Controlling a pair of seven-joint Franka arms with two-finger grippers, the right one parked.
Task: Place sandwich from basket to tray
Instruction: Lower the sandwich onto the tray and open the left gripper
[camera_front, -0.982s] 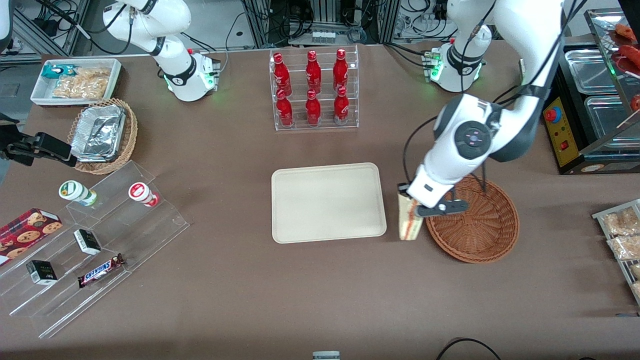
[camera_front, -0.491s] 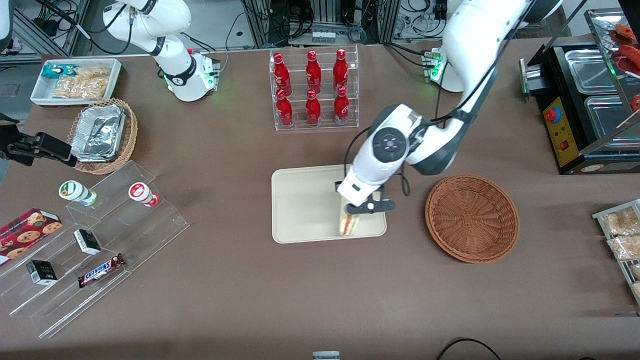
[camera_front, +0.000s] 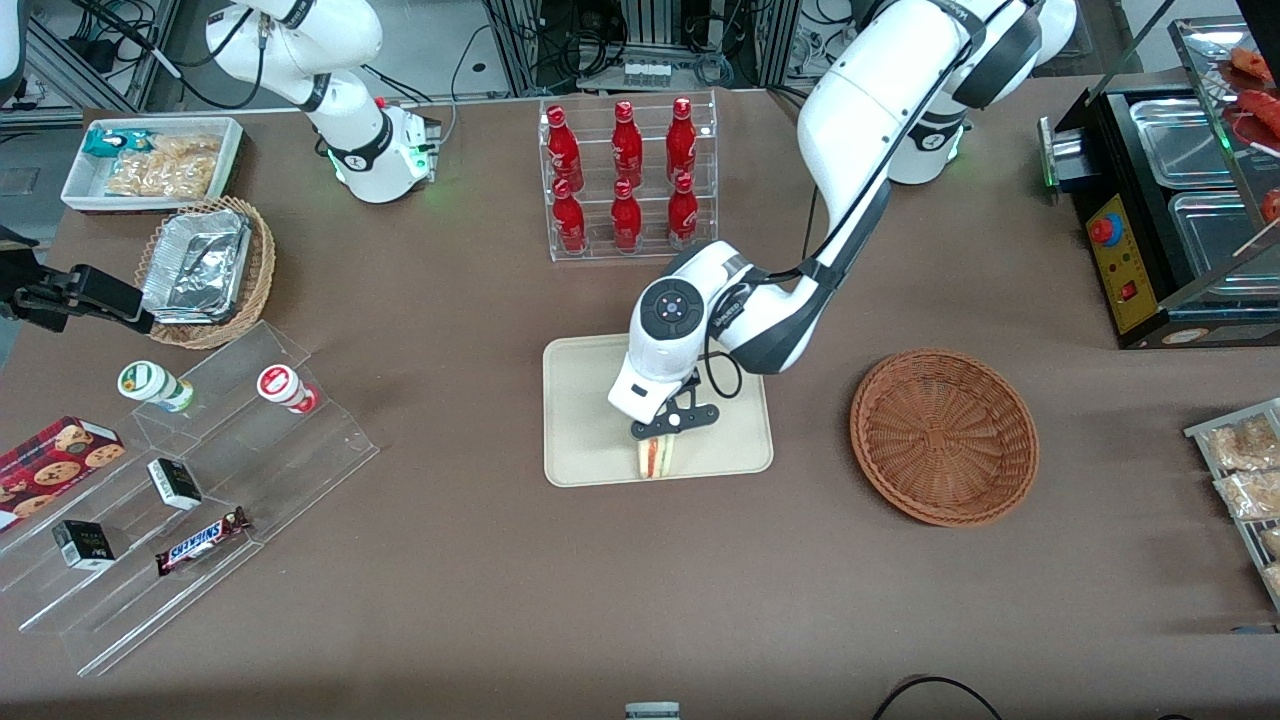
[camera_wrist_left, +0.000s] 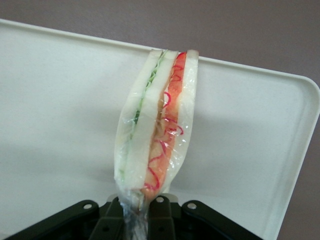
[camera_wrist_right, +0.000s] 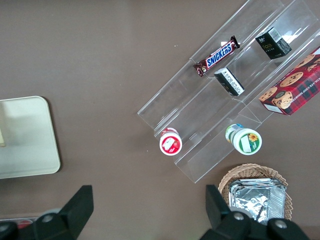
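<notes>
Gripper (camera_front: 660, 437): over the tray (camera_front: 585, 420), fingers (camera_wrist_left: 159, 210) clamped on the sandwich (camera_wrist_left: 155, 125). Basket (camera_front: 943, 436): beside the tray, on the desk.

The small triangular sandwich (camera_front: 655, 457) of pale bread with green and red filling layers, sealed in clear wrap, hangs on edge over the flat cream rectangular tray (camera_front: 585, 420) with rounded corners and a low rim, at the tray's edge nearest the front camera. The left arm's gripper (camera_front: 672, 424) pinches the sandwich (camera_wrist_left: 152, 127) by its wrap between closed fingers (camera_wrist_left: 162, 212). The round, shallow, reddish-brown woven wicker basket (camera_front: 944, 436) sits on the brown surface beside the tray, toward the working arm's end.
</notes>
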